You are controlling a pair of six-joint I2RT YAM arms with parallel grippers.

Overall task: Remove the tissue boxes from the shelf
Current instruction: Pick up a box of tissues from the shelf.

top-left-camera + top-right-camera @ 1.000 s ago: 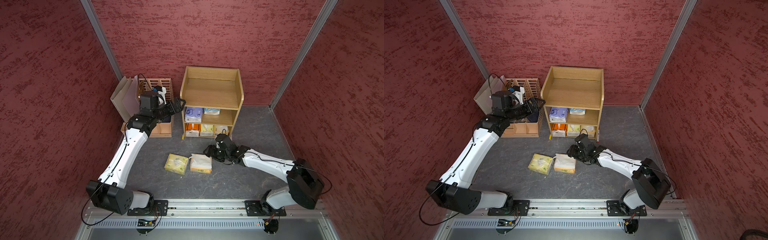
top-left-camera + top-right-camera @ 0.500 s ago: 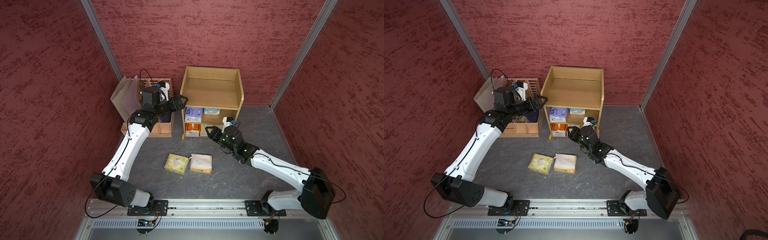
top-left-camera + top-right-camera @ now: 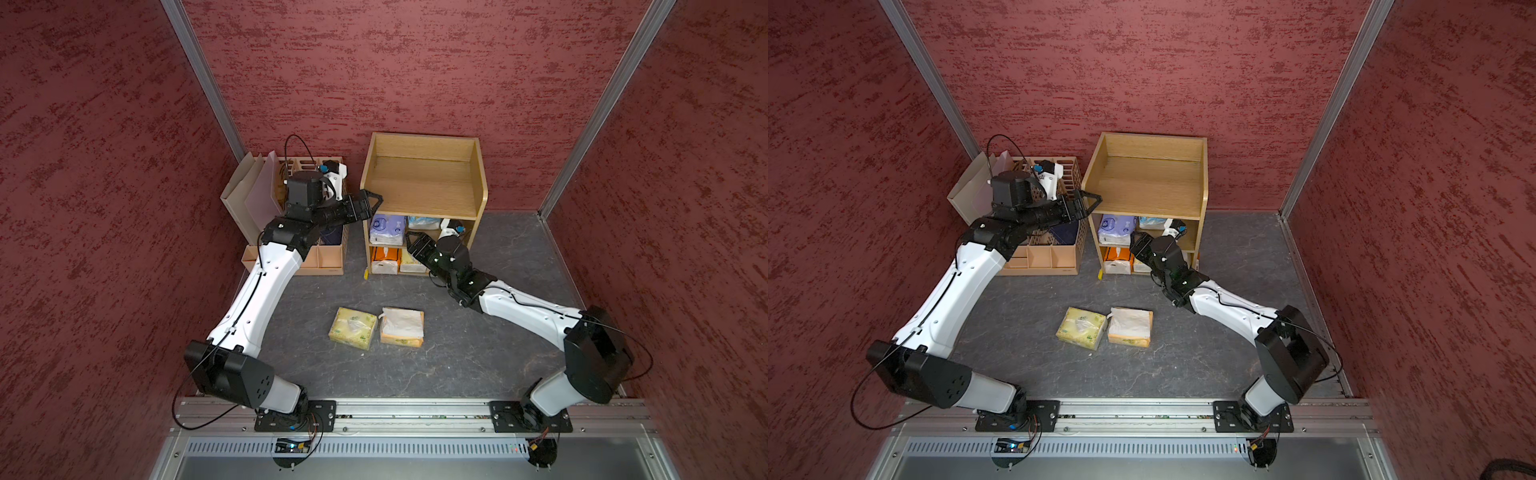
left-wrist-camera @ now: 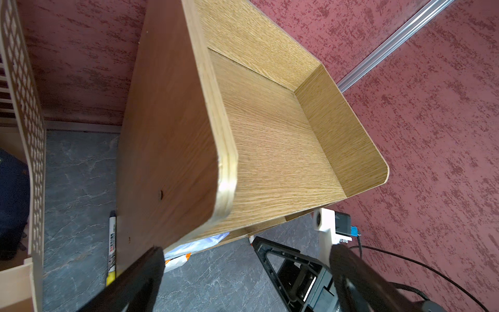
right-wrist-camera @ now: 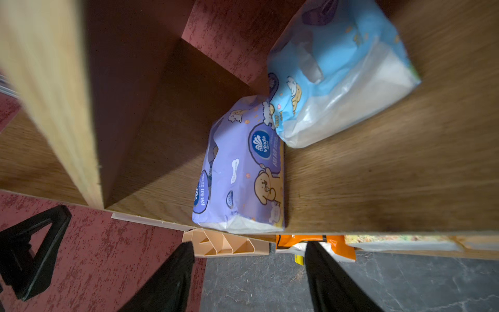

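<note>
Jaws of right gripper [image 5: 249, 246], apart and empty, have risen from floor [image 3: 415, 374] to shelf [image 3: 419, 189].

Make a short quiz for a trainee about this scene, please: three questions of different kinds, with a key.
1. True or false: a tissue pack lies on the top tier of the shelf.
2. How many packs lie on the floor in front of the shelf? A) one B) two C) four
3. On the middle tier, which lies nearer the front edge: the purple pack or the blue pack?

Key
1. False: the top tier is bare.
2. B: the yellow pack and the tan pack.
3. The purple pack.
</note>
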